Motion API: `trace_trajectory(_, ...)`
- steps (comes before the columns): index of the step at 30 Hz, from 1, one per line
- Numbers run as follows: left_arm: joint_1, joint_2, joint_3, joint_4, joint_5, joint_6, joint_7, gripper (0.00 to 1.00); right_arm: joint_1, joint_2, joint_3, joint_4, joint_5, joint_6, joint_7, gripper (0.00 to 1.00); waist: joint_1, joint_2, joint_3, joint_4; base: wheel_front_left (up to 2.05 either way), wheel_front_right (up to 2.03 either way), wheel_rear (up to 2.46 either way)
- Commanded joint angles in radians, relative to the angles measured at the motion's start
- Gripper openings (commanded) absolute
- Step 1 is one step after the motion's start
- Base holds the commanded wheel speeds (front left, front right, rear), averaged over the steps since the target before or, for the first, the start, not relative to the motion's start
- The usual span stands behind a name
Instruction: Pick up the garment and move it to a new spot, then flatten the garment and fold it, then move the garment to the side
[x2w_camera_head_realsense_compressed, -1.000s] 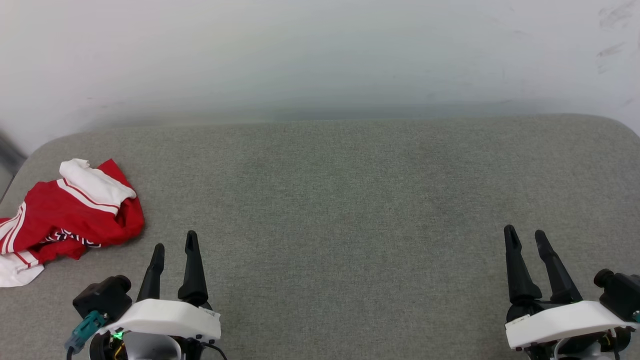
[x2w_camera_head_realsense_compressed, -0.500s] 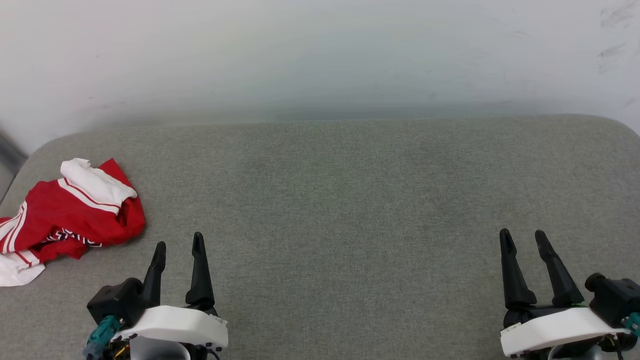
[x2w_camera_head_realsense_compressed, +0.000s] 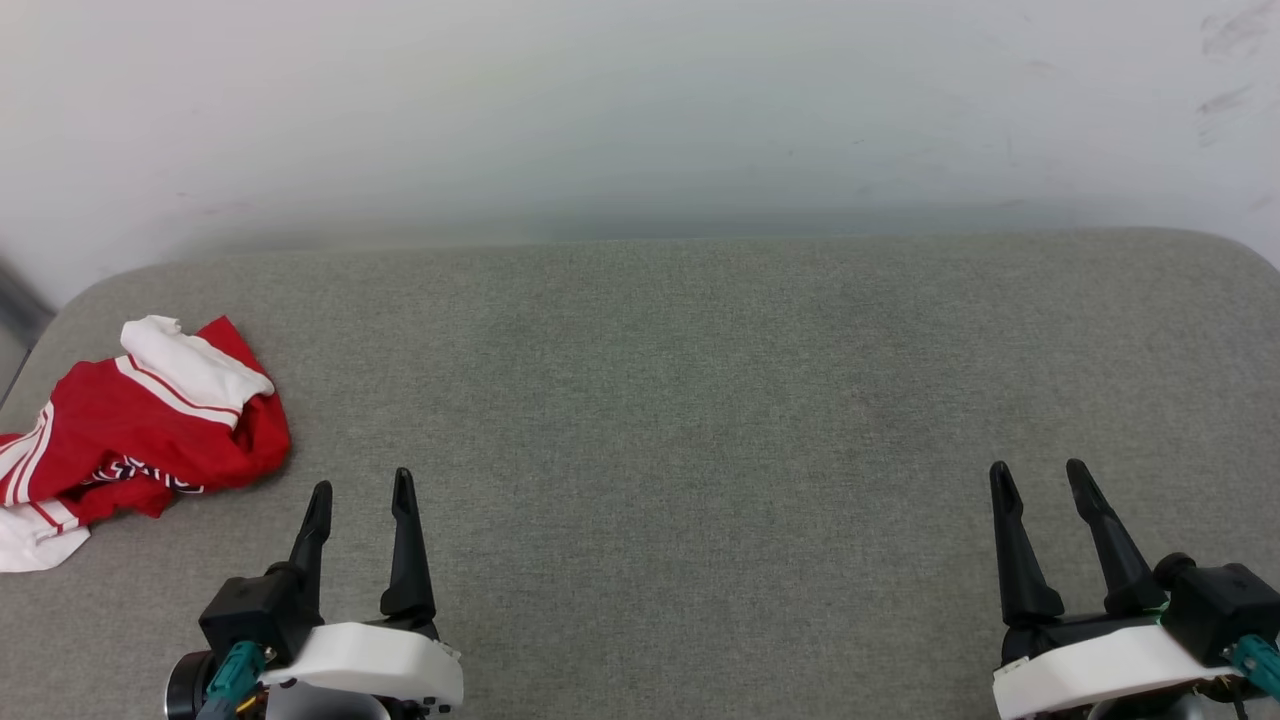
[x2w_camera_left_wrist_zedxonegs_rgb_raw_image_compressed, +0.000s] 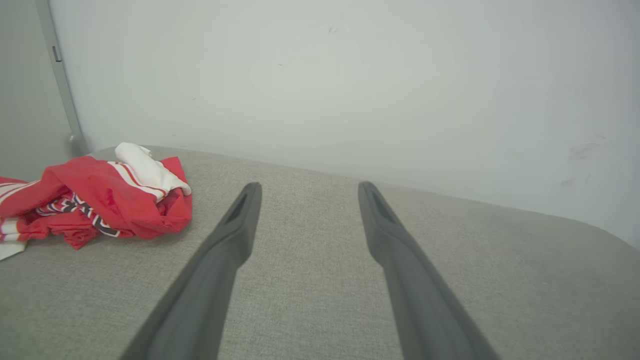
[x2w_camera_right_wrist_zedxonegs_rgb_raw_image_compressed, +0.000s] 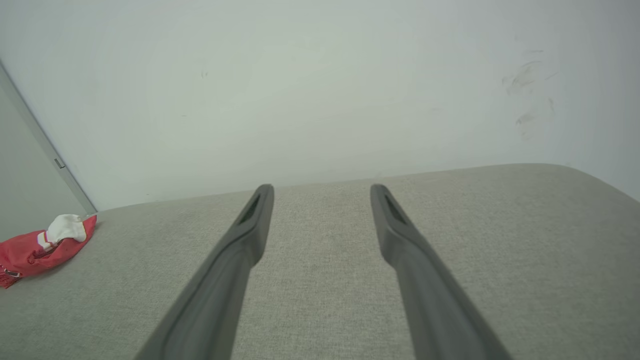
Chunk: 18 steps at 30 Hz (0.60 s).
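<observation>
The garment (x2w_camera_head_realsense_compressed: 140, 430) is a crumpled red jersey with white sleeves, lying in a heap at the far left edge of the grey padded surface (x2w_camera_head_realsense_compressed: 680, 400). In the left wrist view the garment (x2w_camera_left_wrist_zedxonegs_rgb_raw_image_compressed: 105, 200) lies to the left of the fingers, black lettering showing in its folds. The right wrist view has the garment (x2w_camera_right_wrist_zedxonegs_rgb_raw_image_compressed: 42, 247) small at the far left. My left gripper (x2w_camera_head_realsense_compressed: 362, 488) stands open at the lower left, a short way right of the garment and apart from it. At the lower right my right gripper (x2w_camera_head_realsense_compressed: 1038, 472) is open, with nothing between its fingers.
A pale wall (x2w_camera_head_realsense_compressed: 640, 110) rises directly behind the grey surface. The surface has rounded back corners, and a dark vertical strip (x2w_camera_left_wrist_zedxonegs_rgb_raw_image_compressed: 60, 75) runs down the wall beyond the left corner.
Both grippers have drawn back toward the bottom of the head view, the left one also shifting slightly right. The garment has not moved.
</observation>
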Motion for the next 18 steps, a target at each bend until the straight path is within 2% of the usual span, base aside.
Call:
trace_trajectory(1,0.008,0.001,0.000,-0.005,0.030,0.000,-0.011,1.00,0.009,0.003,0.000,-0.014,-0.027,0.000,-0.011,1.00,0.0000,0.0000,0.000,0.001,0.00,0.00,0.00)
trace_trajectory(18,0.023,-0.005,0.009,-0.002,0.134,-0.015,-0.044,1.00,0.026,0.003,0.000,-0.015,-0.101,0.000,-0.045,1.00,0.0000,0.0000,0.003,0.004,0.00,0.00,0.00)
